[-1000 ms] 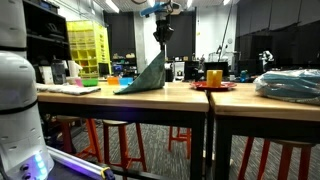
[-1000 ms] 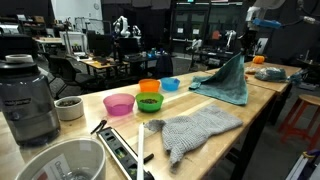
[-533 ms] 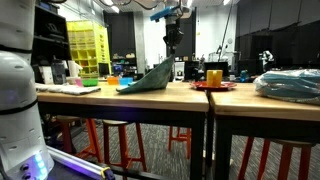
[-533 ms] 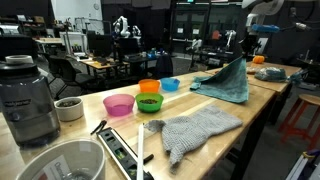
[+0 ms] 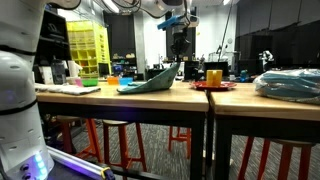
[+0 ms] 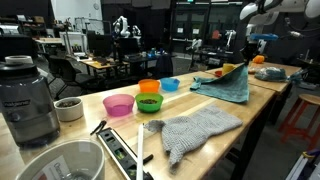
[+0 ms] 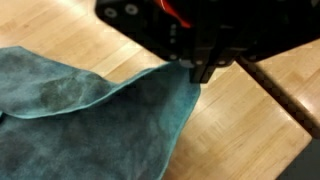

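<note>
A teal cloth lies on the wooden table, with one corner lifted. My gripper is shut on that corner and holds it a little above the tabletop. In an exterior view the same teal cloth spreads over the far part of the table, and my gripper pinches its raised far corner. In the wrist view my gripper comes in from the top with its fingers closed on the tip of the teal cloth, which drapes down to the left over the light wood.
A grey cloth lies near the front edge. Pink, orange, green and blue bowls stand in the middle. A grey bottle and a white bowl stand nearest the camera. A yellow cup on a red plate and a blue bundle lie further along.
My gripper has carried the cloth's corner sideways across the table and lower down. The cloth, which hung in a tall peak, now hangs in a slightly lower one.
</note>
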